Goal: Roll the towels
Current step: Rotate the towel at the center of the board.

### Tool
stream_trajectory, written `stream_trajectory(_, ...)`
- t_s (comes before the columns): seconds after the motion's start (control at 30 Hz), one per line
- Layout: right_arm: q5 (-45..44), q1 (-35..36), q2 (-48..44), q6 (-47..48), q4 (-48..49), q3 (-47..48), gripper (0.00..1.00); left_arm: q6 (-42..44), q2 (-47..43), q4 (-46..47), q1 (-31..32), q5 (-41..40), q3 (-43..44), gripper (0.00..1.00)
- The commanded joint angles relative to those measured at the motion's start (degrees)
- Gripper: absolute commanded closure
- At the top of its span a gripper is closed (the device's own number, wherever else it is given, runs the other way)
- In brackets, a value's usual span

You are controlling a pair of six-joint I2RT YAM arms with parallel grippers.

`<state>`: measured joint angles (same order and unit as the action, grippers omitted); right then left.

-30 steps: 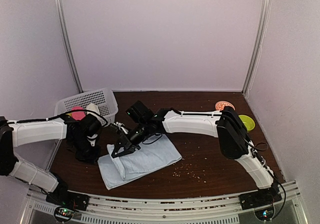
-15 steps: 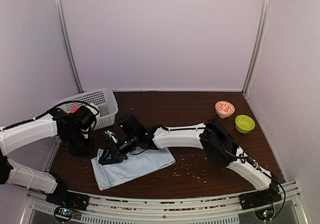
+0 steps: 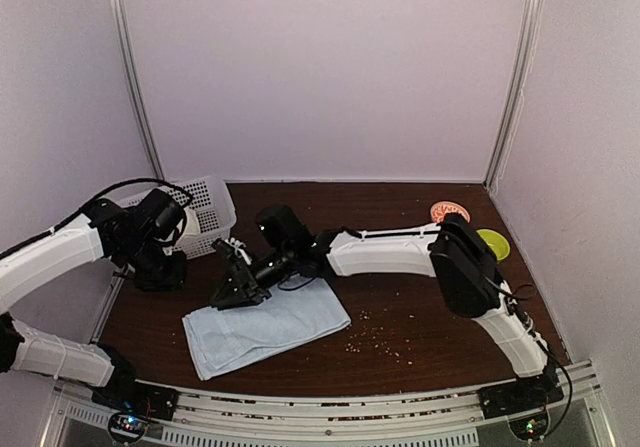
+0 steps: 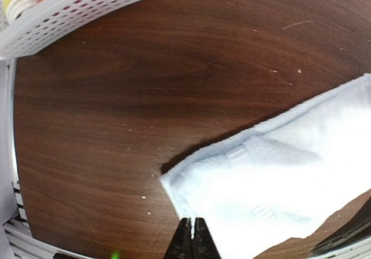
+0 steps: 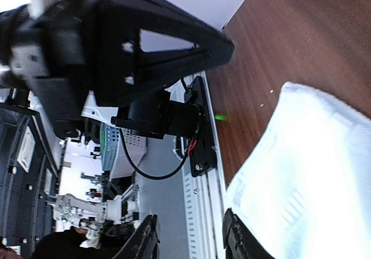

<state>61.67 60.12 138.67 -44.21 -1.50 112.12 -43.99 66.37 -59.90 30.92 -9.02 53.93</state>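
Pale blue towel (image 3: pixel 270 325) lies flat, unrolled. Right gripper (image 3: pixel 235 292) at its eleven o'clock, fingers (image 5: pixel 146 239) parted, empty; left gripper (image 4: pixel 191 239) closed. Next: grip short edge.

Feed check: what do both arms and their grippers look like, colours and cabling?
Both arms have white link shells with black joints. The left arm has a thin black cable looping above its wrist; the right arm has black cable at its wrist and by its lower link. The left gripper and right gripper are black, with slim fingers.
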Motion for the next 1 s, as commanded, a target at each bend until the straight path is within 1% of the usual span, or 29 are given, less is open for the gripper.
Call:
stream_trajectory(0.0,-5.0,-6.6,-10.8,21.1,-15.6,-5.3,0.62,4.6,0.7,9.4,1.9,11.4,-0.4,0.98)
stream_trajectory(0.07,-9.1,-10.4,-13.1,28.9,-22.0,-7.2,0.62,6.3,2.7,13.0,4.0,16.5,-1.0,0.99)
stream_trajectory(0.13,-14.6,-14.2,-14.7,36.4,-28.3,-8.8,0.63,7.4,4.8,15.2,7.5,19.1,-0.9,1.00)
stream_trajectory(0.2,-18.1,-17.2,-16.0,42.6,-29.5,-11.4,0.64,8.8,6.5,15.9,10.3,21.7,-1.0,1.00)
stream_trajectory(0.3,-20.0,-18.2,-16.5,48.2,-30.0,-13.9,0.66,10.0,9.2,16.6,11.6,24.7,-2.5,0.99)
stream_trajectory(0.37,-19.8,-18.1,-15.4,49.0,-29.7,-13.9,0.68,9.8,11.5,17.7,11.8,25.2,-4.2,0.99)
stream_trajectory(0.43,-18.7,-18.1,-13.7,47.9,-27.6,-13.5,0.68,10.2,12.7,19.7,11.8,25.6,-6.8,0.99)
stream_trajectory(0.6,-18.5,-18.0,-7.2,48.1,-28.6,-8.3,0.71,9.9,14.5,20.7,11.8,25.5,-12.0,0.97)
stream_trajectory(0.7,-21.5,-18.1,-5.5,47.2,-28.8,-6.9,0.71,8.5,14.3,21.1,11.8,28.1,-15.8,0.94)
stream_trajectory(0.73,-22.7,-18.1,-5.1,47.3,-29.3,-6.7,0.71,7.9,14.6,20.4,11.8,27.8,-16.6,0.93)
stream_trajectory(0.83,-27.8,-18.5,-3.9,47.5,-30.4,-7.0,0.71,6.6,15.1,16.4,11.8,24.2,-16.8,0.92)
stream_trajectory(0.97,-30.8,-19.7,-3.9,48.4,-32.3,-9.1,0.72,7.0,15.9,12.5,11.8,20.0,-12.0,0.87)
